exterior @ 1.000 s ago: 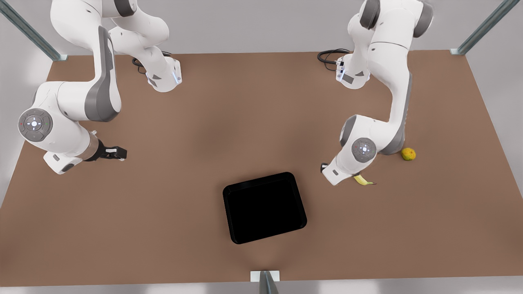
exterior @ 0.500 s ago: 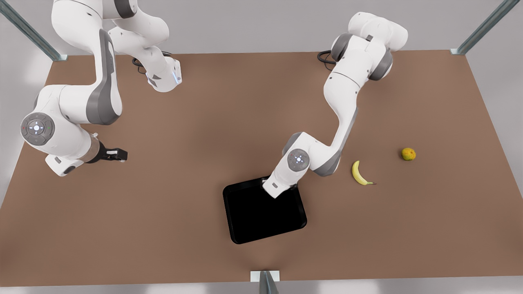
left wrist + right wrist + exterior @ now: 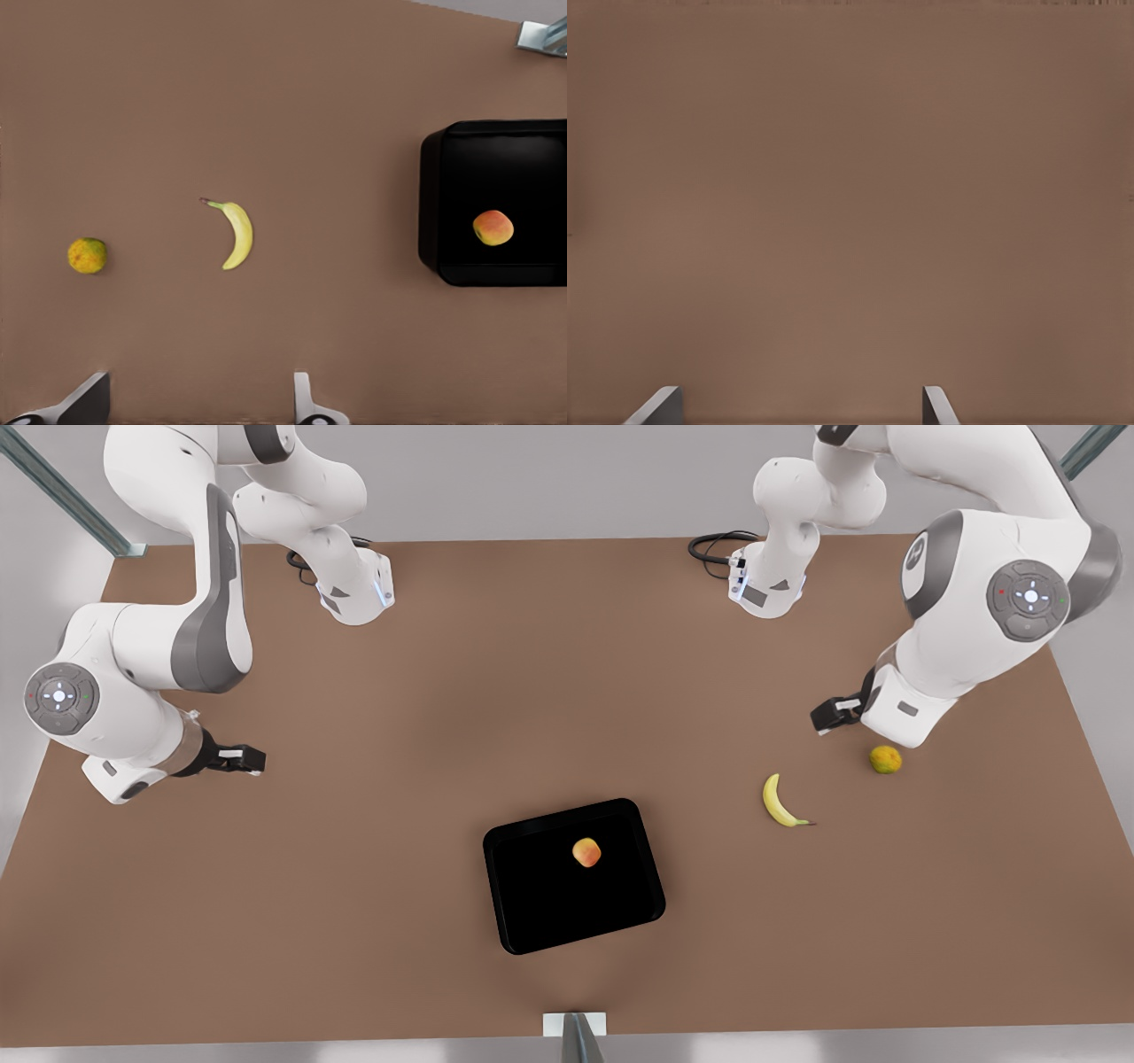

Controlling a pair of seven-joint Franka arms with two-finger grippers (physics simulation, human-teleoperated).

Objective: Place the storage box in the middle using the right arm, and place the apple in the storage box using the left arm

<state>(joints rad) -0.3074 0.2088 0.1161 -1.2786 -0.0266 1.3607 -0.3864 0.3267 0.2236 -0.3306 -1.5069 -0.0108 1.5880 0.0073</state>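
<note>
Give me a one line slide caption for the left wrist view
Open left claw above the table, overlooking citrus fruit, banana, and apple inside the storage box.

Broad brown tabletop under soft, even light, backed by a plain pale grey wall. Slanting metal frame struts at both far corners; small bracket at near edge.

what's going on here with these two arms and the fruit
The apple lies inside the black storage box near the table's middle. Neither arm holds anything. The left gripper, on the front view's right, hangs open above the table near the citrus fruit, with the banana between that and the box. The right gripper, on the front view's left, waits open over bare table.
</note>
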